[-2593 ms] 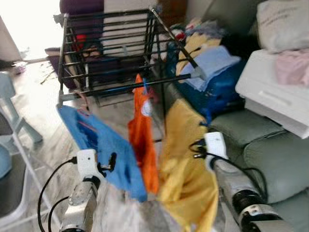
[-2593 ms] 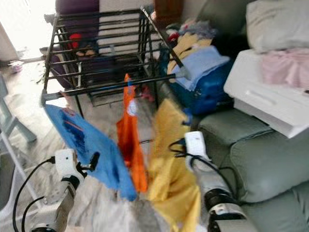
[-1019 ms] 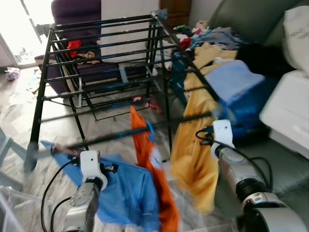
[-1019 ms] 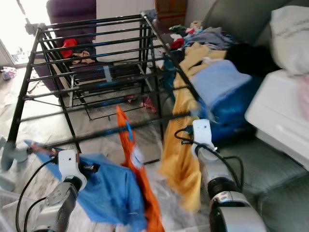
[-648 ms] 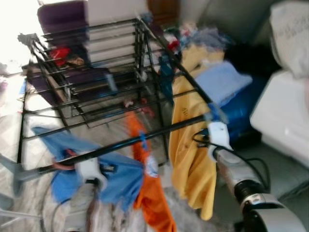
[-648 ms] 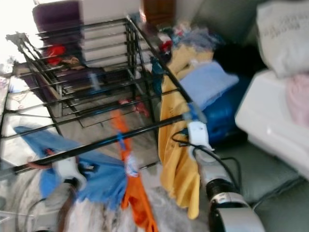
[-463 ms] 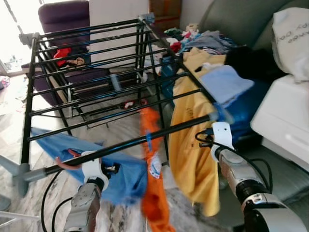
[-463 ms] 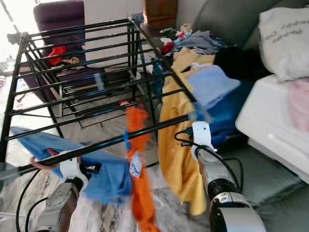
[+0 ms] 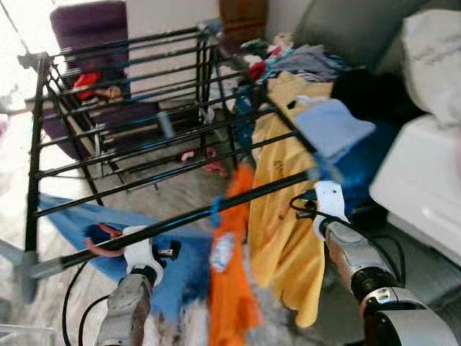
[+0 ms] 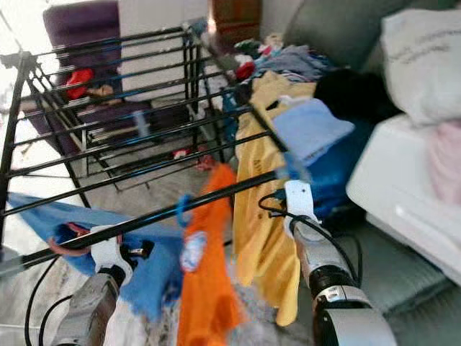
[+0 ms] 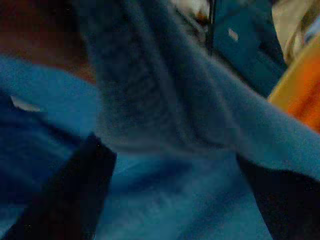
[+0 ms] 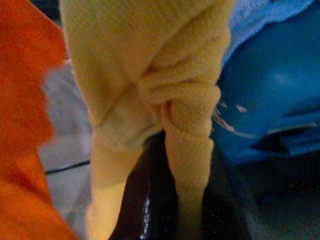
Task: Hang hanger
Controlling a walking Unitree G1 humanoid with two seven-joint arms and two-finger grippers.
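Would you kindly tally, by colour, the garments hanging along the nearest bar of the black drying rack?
Blue cloth garment, by the open left tool: 1
Orange cloth garment: 1
Yellow cloth garment, gripped by the right tool: 1
Total: 3, all on the black metal drying rack

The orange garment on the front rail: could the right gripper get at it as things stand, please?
Probably not right away. The right gripper is shut on the yellow shirt, which hangs between it and the orange garment on the front rail. It would have to let go first.
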